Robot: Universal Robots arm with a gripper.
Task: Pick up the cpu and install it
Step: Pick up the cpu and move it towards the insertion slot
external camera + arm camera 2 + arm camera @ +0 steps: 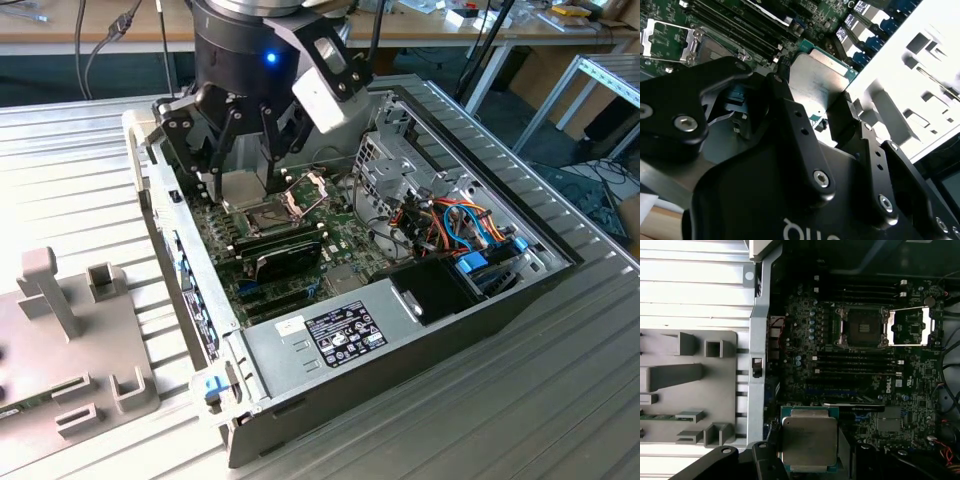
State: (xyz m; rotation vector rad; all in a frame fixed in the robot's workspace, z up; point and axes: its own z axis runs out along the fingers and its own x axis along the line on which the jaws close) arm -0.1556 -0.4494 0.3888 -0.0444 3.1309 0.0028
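The gripper [814, 87] has its jaws closed on the cpu [809, 442], over the motherboard [805, 340]. The open socket [862, 328] is empty, so fitting is left.

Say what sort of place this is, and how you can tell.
Probably a robotics lab or workshop: an open computer case on a ribbed metal table, a gripper holding the cpu above the motherboard, cable-strewn desks behind.

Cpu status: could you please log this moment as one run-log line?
gripper: shut on cpu | cpu: held above motherboard | socket: open, empty
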